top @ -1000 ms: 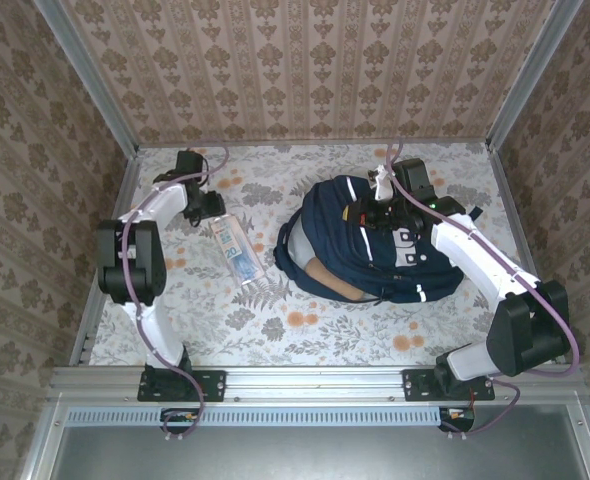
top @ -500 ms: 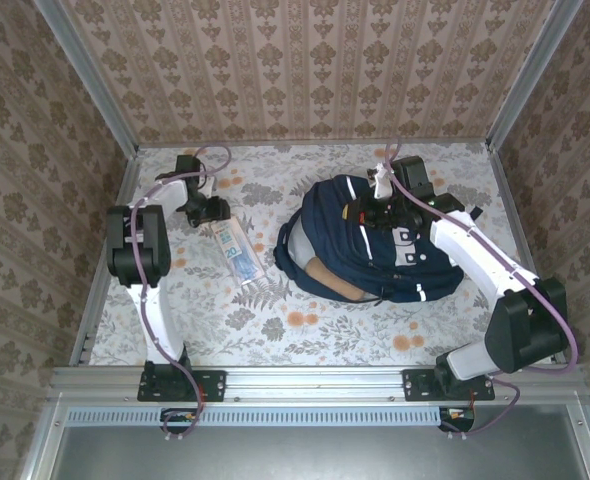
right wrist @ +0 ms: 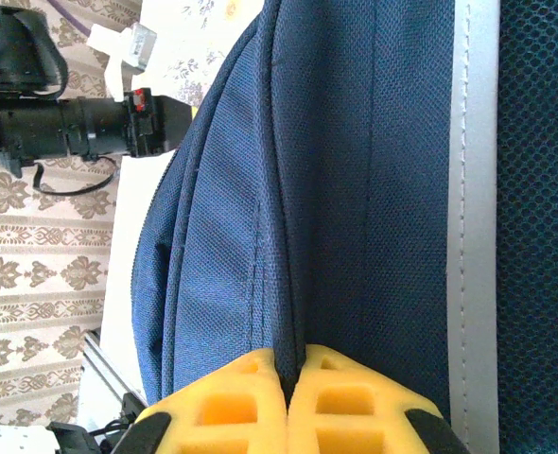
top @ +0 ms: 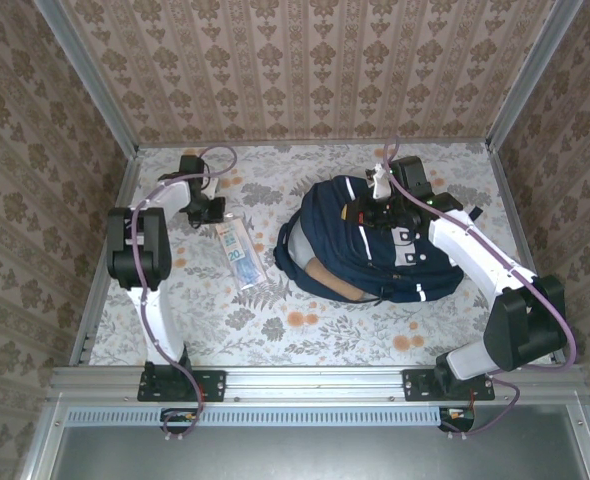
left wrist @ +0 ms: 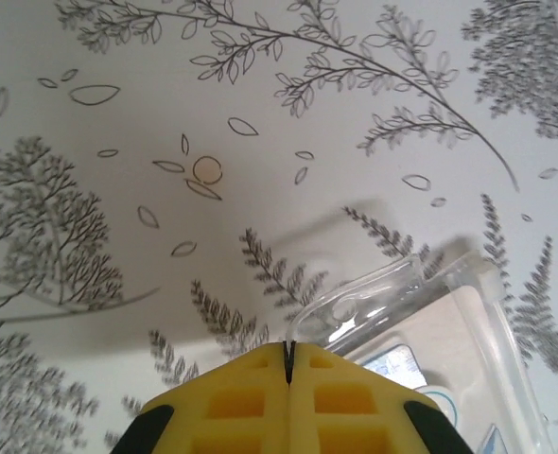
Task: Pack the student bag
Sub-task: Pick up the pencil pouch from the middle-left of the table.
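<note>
student bag (top: pixel 375 250): right half of worktop (top: pixel 305 330), nearer far edge; navy, thin white stripes.
Surface: floral print, grey leaves, orange blooms.
walls (top: pixel 305 70): brown patterned paper.
clear packet (top: pixel 237 250): left of bag, label "20".
left fingers (left wrist: pixel 241 407): clenched on packet corner.
right fingers (right wrist: pixel 232 397): clenched on bag fabric.

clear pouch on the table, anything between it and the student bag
Nothing visible does. Only flat tablecloth lies between the clear pouch and the student bag to its right.
</note>
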Robot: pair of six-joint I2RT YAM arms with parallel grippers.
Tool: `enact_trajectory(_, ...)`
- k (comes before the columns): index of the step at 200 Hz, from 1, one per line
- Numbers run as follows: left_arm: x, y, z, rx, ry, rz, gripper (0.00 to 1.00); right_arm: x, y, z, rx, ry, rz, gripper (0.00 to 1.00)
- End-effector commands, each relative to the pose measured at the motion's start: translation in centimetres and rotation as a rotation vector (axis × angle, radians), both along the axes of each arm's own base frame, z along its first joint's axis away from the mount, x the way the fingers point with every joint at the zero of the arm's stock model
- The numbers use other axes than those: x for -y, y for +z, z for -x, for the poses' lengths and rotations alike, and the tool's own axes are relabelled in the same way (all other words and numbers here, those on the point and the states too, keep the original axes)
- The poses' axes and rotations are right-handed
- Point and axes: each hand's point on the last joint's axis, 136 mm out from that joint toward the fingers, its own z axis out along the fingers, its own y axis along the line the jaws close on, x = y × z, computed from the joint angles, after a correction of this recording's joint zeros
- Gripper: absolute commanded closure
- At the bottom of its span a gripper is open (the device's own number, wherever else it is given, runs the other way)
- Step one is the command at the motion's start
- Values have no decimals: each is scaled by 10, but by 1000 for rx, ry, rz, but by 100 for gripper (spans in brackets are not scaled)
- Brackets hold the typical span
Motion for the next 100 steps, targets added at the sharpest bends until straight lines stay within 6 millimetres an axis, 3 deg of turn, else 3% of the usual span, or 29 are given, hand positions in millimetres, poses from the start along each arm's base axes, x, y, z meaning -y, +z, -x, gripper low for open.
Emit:
enact_trajectory(1, 7, 46, 7, 93, -36, -29, 100, -13, 43, 0, 107, 50, -75, 97)
enact_trajectory(42, 28, 104, 23, 214, -80, 2, 100, -5, 58, -2, 141, 29, -86, 98)
enact_trajectory(80, 65, 155, 46, 325, -164, 49, 100, 1, 62, -5, 147, 14, -94, 98)
enact_trajectory(85, 70, 161, 50, 339, -177, 56, 100, 4, 75, -1, 179, 10, -104, 98)
enact_trajectory(100, 83, 181, 61, 381, -204, 76, 100, 7, 77, -2, 183, 0, -115, 98)
